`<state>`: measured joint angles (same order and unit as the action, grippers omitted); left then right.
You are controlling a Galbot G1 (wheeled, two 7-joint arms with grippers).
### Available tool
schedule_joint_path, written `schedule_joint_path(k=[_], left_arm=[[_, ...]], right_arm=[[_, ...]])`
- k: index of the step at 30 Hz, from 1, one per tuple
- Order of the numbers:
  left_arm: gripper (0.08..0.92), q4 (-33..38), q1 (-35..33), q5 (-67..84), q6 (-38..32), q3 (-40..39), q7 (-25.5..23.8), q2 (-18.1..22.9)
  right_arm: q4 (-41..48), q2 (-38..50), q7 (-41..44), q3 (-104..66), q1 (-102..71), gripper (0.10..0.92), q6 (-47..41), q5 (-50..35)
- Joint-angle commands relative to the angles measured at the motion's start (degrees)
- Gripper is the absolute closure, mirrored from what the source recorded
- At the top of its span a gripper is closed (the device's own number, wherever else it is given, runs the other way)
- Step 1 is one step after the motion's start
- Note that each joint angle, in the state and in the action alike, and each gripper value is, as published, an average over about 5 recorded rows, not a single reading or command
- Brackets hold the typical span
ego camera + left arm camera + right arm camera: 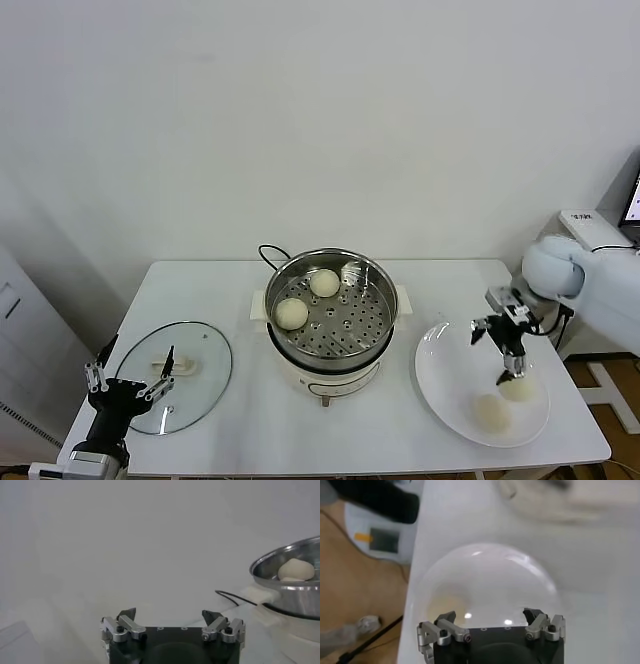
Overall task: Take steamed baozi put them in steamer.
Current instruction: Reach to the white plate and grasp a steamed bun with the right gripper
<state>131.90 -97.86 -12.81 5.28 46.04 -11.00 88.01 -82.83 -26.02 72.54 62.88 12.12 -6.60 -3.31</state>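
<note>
Two cream-white round steamed baozi (291,313) sit in the shiny steel steamer (330,305); two lie on the flat white plate (440,375). The right gripper (508,365) hangs over the plate, jaws open and empty. The left gripper (130,380), jaws open, waits by the glass lid (205,365).

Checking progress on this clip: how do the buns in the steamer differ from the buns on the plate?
The steamer buns sit in the steamer at table centre; the plate buns lie on the plate, on the robot's right. The steamer buns stand apart, at its left and far side; the plate buns lie close together. The right gripper hangs over the plate buns; nothing is over the steamer buns. Both pairs are round and cream-white.
</note>
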Motion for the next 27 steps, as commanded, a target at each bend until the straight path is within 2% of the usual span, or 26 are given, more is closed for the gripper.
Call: schedule_joint_path(k=[1, 12, 15, 18, 27], left_arm=[[0.177, 0.0, 0.0, -0.2, 0.0, 0.0, 0.0, 0.0], [0.177, 0.0, -0.6, -0.3, -0.2, 0.0, 0.0, 0.3], [0.177, 0.0, -0.6, -0.3, -0.3, 0.0, 0.0, 0.3], [0.177, 0.0, -0.5, -0.3, -0.3, 0.1, 0.0, 0.4], [0.177, 0.0, -0.5, -0.4, -0.6, 0.0, 0.0, 0.7]], right_arm=[[-1.0, 3.0, -0.3, -7.0, -13.5, 0.203, 1.6, 6.2], [-0.3, 1.2, -4.8, -8.6, -16.4, 0.204, 2.1, 6.8], [-0.6, 1.1, -5.7, -8.7, -16.6, 0.226, 2.6, 7.5], [-0.8, 1.1, -6.4, -8.9, -16.4, 0.282, 3.2, 8.1], [-1.6, 1.3, -5.9, -7.5, -11.8, 0.532, 3.6, 7.8]])
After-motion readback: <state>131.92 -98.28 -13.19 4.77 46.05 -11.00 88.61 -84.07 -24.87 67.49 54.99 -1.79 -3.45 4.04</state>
